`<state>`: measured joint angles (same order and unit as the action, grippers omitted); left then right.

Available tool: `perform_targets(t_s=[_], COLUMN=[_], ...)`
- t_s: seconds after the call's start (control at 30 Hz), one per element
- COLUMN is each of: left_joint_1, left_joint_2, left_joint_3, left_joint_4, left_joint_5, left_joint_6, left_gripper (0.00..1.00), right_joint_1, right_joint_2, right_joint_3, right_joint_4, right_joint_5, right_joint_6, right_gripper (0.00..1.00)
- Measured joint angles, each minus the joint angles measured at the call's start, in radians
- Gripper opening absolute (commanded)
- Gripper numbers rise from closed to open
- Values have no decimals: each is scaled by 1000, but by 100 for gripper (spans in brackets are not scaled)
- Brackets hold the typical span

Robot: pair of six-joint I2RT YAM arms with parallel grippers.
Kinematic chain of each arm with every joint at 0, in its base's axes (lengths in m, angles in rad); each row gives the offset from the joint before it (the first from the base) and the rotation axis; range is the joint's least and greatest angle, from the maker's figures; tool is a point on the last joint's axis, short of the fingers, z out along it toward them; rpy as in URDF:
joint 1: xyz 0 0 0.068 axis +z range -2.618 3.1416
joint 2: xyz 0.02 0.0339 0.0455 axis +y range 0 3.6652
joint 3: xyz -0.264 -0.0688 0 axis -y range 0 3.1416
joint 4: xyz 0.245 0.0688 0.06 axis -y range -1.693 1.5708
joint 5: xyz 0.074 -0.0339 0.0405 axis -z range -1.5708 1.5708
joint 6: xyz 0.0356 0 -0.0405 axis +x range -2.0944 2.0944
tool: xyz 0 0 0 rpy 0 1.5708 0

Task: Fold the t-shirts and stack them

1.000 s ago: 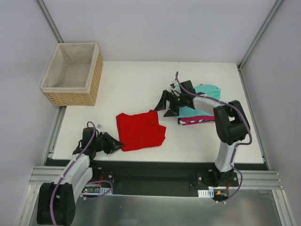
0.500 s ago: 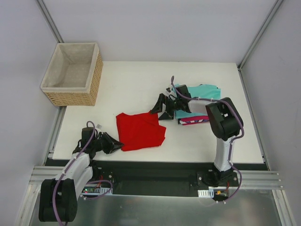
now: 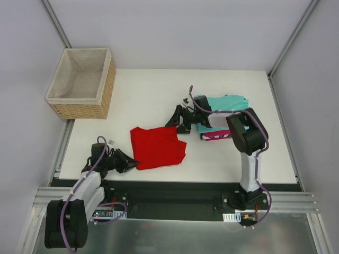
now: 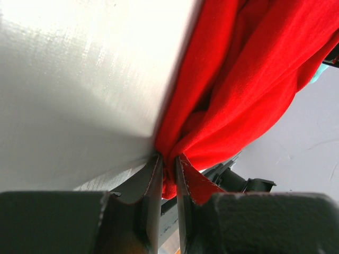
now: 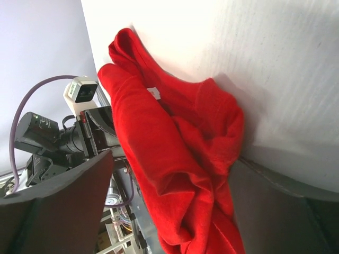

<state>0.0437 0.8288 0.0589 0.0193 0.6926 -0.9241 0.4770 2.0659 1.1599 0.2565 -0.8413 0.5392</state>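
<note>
Currently the bright red cloth t-shirt (image 3: 159, 147) is lying just left of the teal-topped folded stack (image 3: 228, 101), the left gripper (image 4: 168, 164) pinching its corner farthest from that stack, the right gripper (image 3: 179, 121) hovering, jaws spread, over the stack-side corner.

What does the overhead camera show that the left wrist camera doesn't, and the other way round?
Only the overhead view: the wicker basket at the far left, the whole folded stack topped by a teal shirt, and the right gripper, open at the far edge of the red t-shirt. Only the left wrist view: a close look at the left gripper, its fingers pinched on a bunched edge of red cloth. Both: the red t-shirt and the white table.
</note>
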Motion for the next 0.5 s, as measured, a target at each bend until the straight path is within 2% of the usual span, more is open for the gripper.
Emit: perform_targets(t_s=[0.13, 0.17, 0.2, 0.23, 0.27, 0.3, 0.33, 0.37, 0.5], left_joint_1=[4, 4, 4, 5, 7, 10, 11, 11, 11], left_joint_2=[0, 0, 0, 0, 0, 1, 2, 2, 2], left_joint_3=[0, 0, 0, 0, 0, 0, 0, 0, 0], left_joint_4=[-1, -1, -1, -1, -1, -1, -1, -1, -1], left_joint_5=[5, 5, 5, 5, 6, 7, 6, 6, 7], left_joint_6=[1, 1, 1, 1, 2, 2, 2, 2, 2], left_gripper=[12, 12, 12, 12, 12, 12, 12, 12, 12], right_joint_1=[1, 1, 1, 1, 1, 1, 1, 2, 4], right_joint_2=[13, 18, 23, 27, 32, 38, 44, 48, 56], right_joint_3=[0, 0, 0, 0, 0, 0, 0, 0, 0], right_joint_4=[14, 16, 19, 21, 21, 21, 19, 18, 16], right_joint_5=[-2, 0, 0, 2, 5, 7, 10, 13, 19], right_joint_6=[7, 8, 8, 6, 8, 6, 7, 7, 11], right_gripper=[69, 57, 51, 40, 33, 22, 5, 1, 1])
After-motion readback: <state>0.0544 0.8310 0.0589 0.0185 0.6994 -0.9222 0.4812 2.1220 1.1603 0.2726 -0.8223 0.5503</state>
